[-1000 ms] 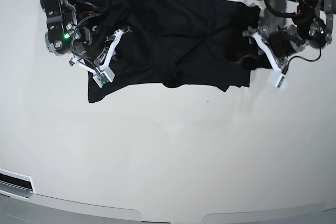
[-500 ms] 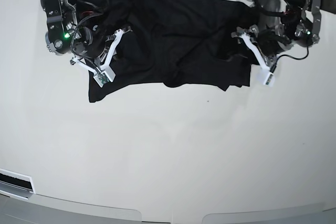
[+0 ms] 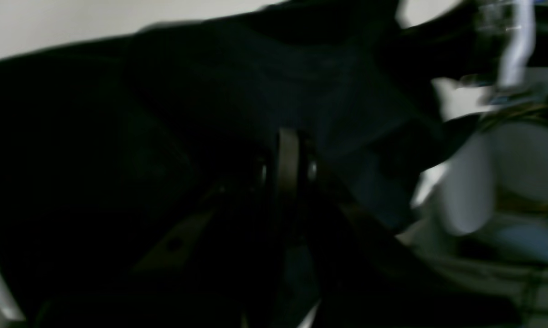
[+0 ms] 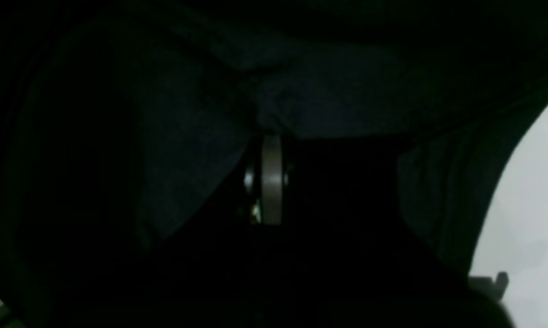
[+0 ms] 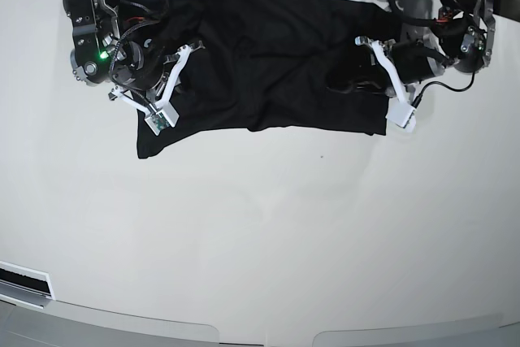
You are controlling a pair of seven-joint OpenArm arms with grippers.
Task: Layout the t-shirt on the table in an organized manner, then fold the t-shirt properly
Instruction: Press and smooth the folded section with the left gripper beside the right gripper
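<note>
- Glossy white table (image 5: 260, 233): its far half carries the plain black soft-fabric t-shirt (image 5: 268, 62), spread wide but rumpled.
- Left gripper (image 5: 370, 79) and right gripper (image 5: 158, 87): both clamped shut on t-shirt edges.
- Handling: limp, light; grip hems or corners.
- Wrist views: dark, blurred; sleeves, neck tag indistinct.

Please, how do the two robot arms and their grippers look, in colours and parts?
Both arms are black, with rounded joint housings and loose black cables. The right arm shows a small green light. Each ends in white angular finger frames: the left gripper and the right gripper, which carries a small green circuit board at one frame's lower end.
</note>
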